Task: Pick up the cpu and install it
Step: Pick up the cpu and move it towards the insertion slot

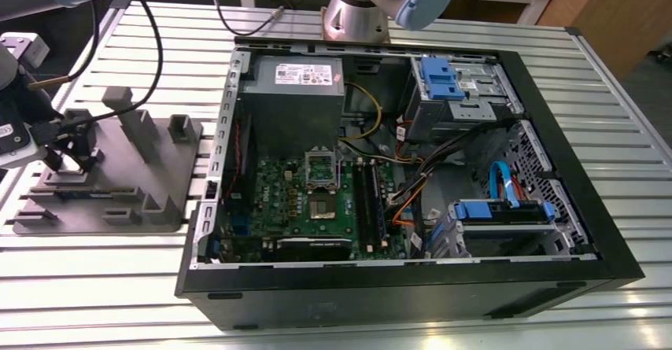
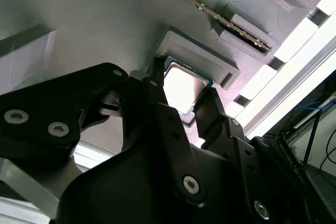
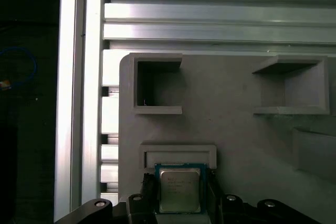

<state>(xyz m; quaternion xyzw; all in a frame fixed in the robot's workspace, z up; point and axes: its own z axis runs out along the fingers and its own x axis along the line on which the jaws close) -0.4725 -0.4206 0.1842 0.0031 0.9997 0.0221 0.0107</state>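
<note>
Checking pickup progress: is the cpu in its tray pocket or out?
I cannot tell: the cpu is at the grey tray, the claw straddling it and covering part of its edges, so it may be resting in the pocket or lifted.

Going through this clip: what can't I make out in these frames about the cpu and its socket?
Both wrist views: the gripper covers part of the cpu's edges, so I cannot tell whether it rests in the pocket of the grey tray or is lifted.
Exterior view: the socket frame on the green board is too small to tell whether it is open or empty.
</note>
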